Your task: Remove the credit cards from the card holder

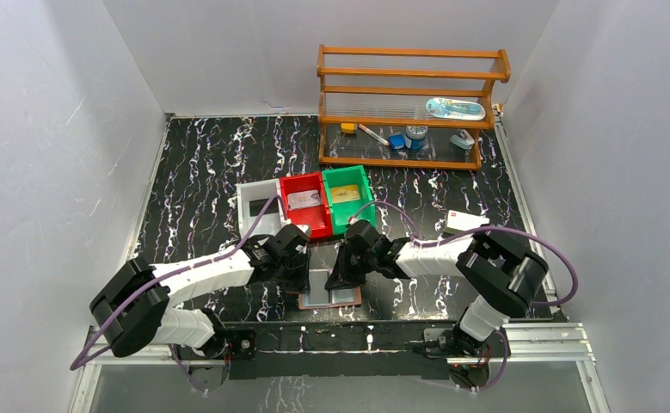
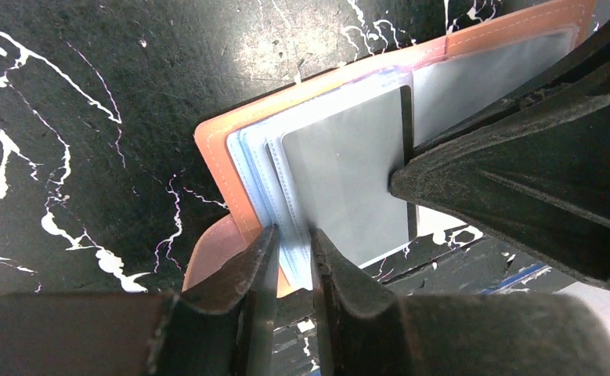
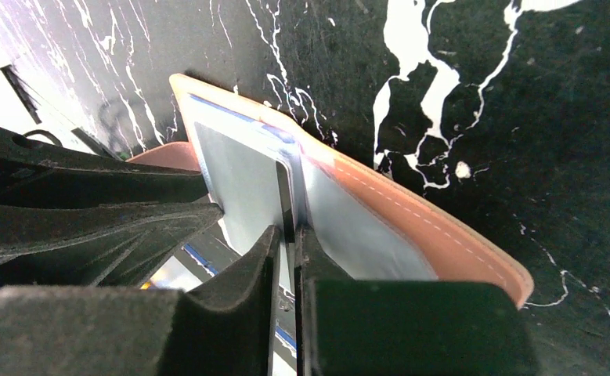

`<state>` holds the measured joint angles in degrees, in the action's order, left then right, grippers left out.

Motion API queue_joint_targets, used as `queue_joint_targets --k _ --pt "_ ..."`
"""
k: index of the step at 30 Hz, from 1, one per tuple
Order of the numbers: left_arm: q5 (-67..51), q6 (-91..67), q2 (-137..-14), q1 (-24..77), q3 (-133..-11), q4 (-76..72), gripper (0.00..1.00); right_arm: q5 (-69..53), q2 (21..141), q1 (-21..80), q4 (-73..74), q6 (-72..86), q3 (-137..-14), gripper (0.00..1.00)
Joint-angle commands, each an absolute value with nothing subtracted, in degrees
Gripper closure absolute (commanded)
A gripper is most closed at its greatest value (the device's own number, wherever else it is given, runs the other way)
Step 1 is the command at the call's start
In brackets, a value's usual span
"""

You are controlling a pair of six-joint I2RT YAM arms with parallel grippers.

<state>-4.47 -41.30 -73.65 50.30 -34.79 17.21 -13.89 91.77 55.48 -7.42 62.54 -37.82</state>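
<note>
The card holder (image 1: pixel 335 298), reddish-brown leather, lies open on the black marbled table close to the near edge. In the left wrist view its leather rim (image 2: pixel 215 164) frames pale blue clear pockets. My left gripper (image 2: pixel 294 243) is shut on the edges of those pockets. A grey credit card (image 2: pixel 348 188) sticks partly out of a pocket. My right gripper (image 3: pixel 286 235) is shut on that card's thin dark edge, with the card (image 3: pixel 243 184) and the card holder's leather (image 3: pixel 419 227) beyond it. From above, the left gripper (image 1: pixel 301 274) and right gripper (image 1: pixel 341 277) meet over the holder.
Behind the holder stand a white bin (image 1: pixel 258 211), a red bin (image 1: pixel 314 219) and a green bin (image 1: pixel 353 211); the red and green ones each hold a card. A white box (image 1: pixel 466 222) lies at the right. A wooden shelf (image 1: pixel 408 103) with small items stands at the back.
</note>
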Motion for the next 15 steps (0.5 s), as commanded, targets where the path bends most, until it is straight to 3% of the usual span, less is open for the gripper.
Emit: queue_joint_targets --k 1,3,6,7,10,12,15 --pt "-5.4 -40.9 -77.2 50.4 -35.0 19.2 0.85 -13.7 92.0 56.4 -10.4 61.6 -37.3 0.86" --pt "-3.9 -41.6 -78.1 50.4 -35.0 20.4 0.98 -15.5 91.1 56.3 -13.8 62.2 -35.9 0.86" --pt "-2.0 -43.0 -82.5 50.4 -35.8 23.1 1.0 -18.6 89.4 55.4 -19.5 63.6 -32.5 0.89" --pt "-2.0 -43.2 -82.9 50.4 -35.7 23.1 1.0 -19.6 88.6 54.8 -21.8 64.4 -31.3 0.78" --pt "-2.1 -43.0 -82.9 50.4 -35.7 23.1 1.0 -19.6 88.2 54.6 -23.3 65.3 -30.5 0.69" --pt "-2.1 -42.9 -82.9 50.4 -35.7 23.0 1.0 -19.9 88.8 54.6 -23.5 65.3 -30.5 0.69" --pt "-2.0 -42.6 -83.0 50.4 -35.9 23.2 1.0 -20.3 89.2 54.4 -25.4 66.1 -29.7 0.79"
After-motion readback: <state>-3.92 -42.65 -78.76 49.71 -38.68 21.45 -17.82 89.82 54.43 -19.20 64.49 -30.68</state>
